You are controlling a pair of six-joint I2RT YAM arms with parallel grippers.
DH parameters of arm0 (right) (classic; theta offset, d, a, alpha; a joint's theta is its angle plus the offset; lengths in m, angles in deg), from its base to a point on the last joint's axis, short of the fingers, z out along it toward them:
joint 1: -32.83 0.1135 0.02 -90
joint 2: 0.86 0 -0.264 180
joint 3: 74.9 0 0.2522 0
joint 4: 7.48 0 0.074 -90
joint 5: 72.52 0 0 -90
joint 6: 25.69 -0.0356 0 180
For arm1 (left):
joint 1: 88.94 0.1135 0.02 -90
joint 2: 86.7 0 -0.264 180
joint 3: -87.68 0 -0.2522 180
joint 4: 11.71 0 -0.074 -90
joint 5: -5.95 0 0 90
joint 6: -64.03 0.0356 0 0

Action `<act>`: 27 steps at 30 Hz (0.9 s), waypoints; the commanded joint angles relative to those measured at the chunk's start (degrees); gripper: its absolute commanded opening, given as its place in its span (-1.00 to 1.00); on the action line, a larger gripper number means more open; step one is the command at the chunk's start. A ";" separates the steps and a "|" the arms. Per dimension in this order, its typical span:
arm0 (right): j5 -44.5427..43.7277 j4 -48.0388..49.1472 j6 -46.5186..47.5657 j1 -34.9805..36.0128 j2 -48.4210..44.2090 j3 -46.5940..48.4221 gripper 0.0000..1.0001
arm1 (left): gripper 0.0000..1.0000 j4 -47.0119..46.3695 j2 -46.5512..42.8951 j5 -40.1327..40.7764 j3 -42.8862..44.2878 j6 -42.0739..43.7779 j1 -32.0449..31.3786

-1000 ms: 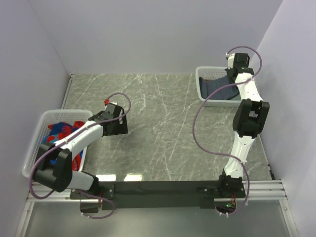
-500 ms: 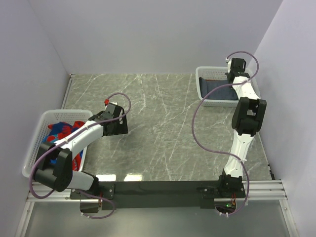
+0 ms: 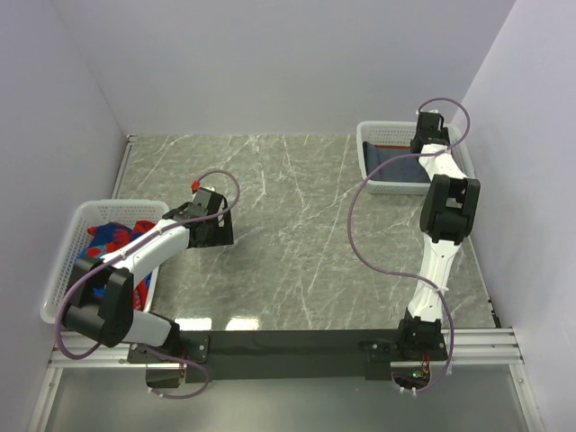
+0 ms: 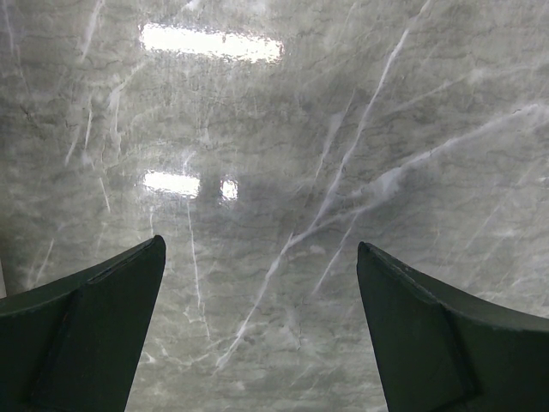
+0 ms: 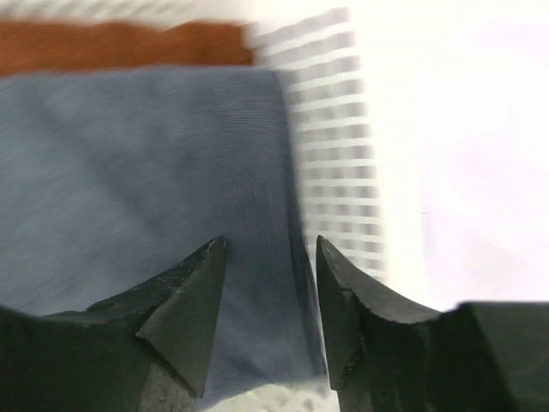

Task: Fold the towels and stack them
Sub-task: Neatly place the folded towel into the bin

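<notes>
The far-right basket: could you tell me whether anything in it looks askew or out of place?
The slate-blue towel lies about square in the basket, its far edge running nearly parallel to the basket's and leaving a strip of the rust-brown towel uncovered at the far side. Nothing looks damaged.

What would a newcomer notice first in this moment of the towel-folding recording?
The bright red-and-blue patterned towels heaped in the white basket at the table's left edge stand out most. Next comes the dark slate-blue towel lying in the far-right basket. A rust-brown towel lies behind it, and the jaws of the right arm are parted above the blue cloth.
</notes>
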 commanded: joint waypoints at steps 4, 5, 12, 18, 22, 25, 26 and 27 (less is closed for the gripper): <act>-17.02 11.23 -0.11 -0.30 -0.91 0.99 0.14 | 0.97 -1.42 0.01 -0.35 2.35 1.08 0.18; -18.95 11.15 -0.64 -0.30 -1.26 1.16 0.15 | 0.97 -1.42 0.01 -0.26 2.35 1.08 0.27; -0.59 3.24 -12.14 0.66 -8.37 -0.49 0.15 | 0.97 -1.42 -0.25 -0.17 2.44 1.08 0.27; 24.69 1.57 -23.22 0.84 -12.87 -5.60 -0.23 | 0.97 -1.33 -1.21 -0.35 2.18 1.16 0.18; 35.51 0.16 -29.54 0.93 -10.67 -4.11 -0.56 | 0.96 -1.59 -2.01 -0.43 2.09 1.08 0.27; 41.93 -0.37 -31.93 1.02 -8.48 -2.88 -0.59 | 0.96 -1.59 -2.45 -0.78 2.09 1.16 0.18; 43.51 -0.72 -32.28 1.37 -7.08 -2.36 -0.60 | 0.96 -1.59 -2.53 -0.87 2.00 1.25 0.27; 44.13 -0.90 -32.55 1.37 -6.46 -1.39 -0.61 | 0.96 -1.59 -2.62 -0.87 2.09 1.25 0.18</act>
